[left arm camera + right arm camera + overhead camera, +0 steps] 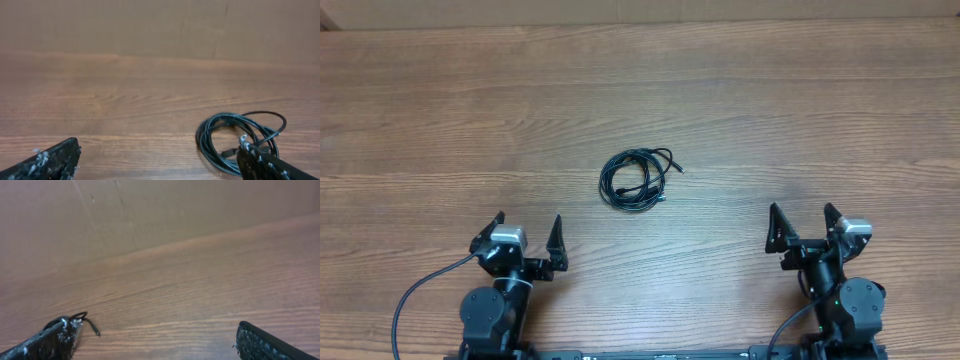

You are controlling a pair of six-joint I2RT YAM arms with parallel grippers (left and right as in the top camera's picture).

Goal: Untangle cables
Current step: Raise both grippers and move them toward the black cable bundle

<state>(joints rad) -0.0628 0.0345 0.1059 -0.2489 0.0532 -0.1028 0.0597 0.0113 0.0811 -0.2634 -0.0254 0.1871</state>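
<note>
Wood-grain table (440, 120) with one small coil of thin black cables (638, 180) lying mid-table; both grippers are spread wide and hold nothing.

From overhead the coil sits ahead of and between the left gripper (528, 222) and the right gripper (802, 212), well apart from each. There is bare wood on every side of it, and the table's far edge meets a paler strip (640, 10) at the top. The left wrist view shows the coil's make-up: several overlapping loops, a looser strand arching out to the right, and a small plug end inside the loops, just beyond the finger (270, 165) at the frame's right. The right wrist view catches only a short curl of cable poking past the finger at its left; the rest is hidden. Both wrist views show a plain brown panel (150, 25) rising behind the far edge.
</note>
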